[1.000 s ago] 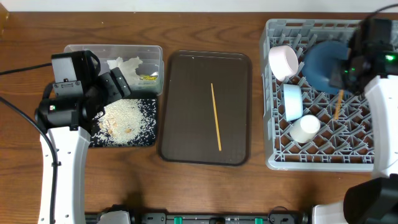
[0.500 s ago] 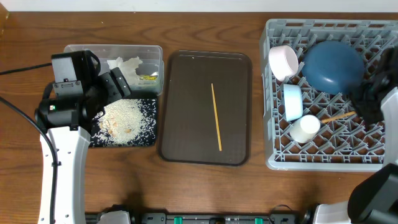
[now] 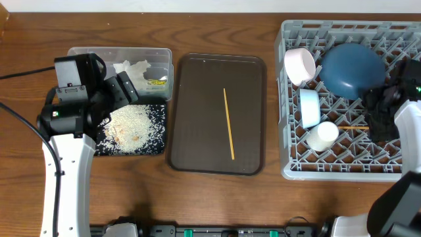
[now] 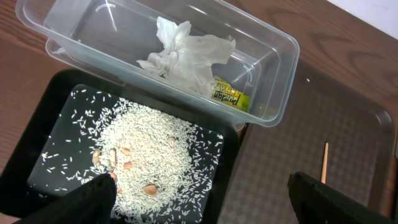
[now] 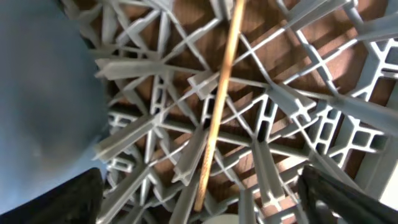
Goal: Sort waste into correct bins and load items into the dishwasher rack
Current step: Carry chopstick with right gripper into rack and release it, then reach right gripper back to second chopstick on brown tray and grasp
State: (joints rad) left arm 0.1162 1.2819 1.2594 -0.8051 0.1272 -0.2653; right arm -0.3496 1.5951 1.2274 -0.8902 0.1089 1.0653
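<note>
The grey dishwasher rack (image 3: 287, 168) holds the dark blue plate (image 3: 352, 69), white bowl (image 3: 300, 66), light blue bowl (image 3: 310, 107), white cup (image 3: 323, 136) and one chopstick (image 3: 352, 126) lying flat on the lattice. My right gripper (image 3: 380, 118) hangs open just above that chopstick (image 5: 221, 106), its fingers wide apart and holding nothing. A second chopstick (image 3: 228, 123) lies on the brown tray (image 3: 253, 164). My left gripper (image 3: 117, 99) is open above the black tray (image 4: 37, 162) of rice (image 4: 149, 149). The clear tub (image 4: 273, 118) contains tissue (image 4: 186, 53) and a yellow wrapper (image 4: 227, 99).
The brown serving tray sits between the bins and the rack. The rack's upright pegs (image 5: 292, 99) and the blue plate's edge (image 5: 43, 93) crowd round my right gripper. Bare wooden table (image 3: 217, 204) runs along the front.
My right gripper has opened and let go of the chopstick, which now lies flat in the rack. The right arm moved from above the blue plate toward the rack's front. The left arm is still.
</note>
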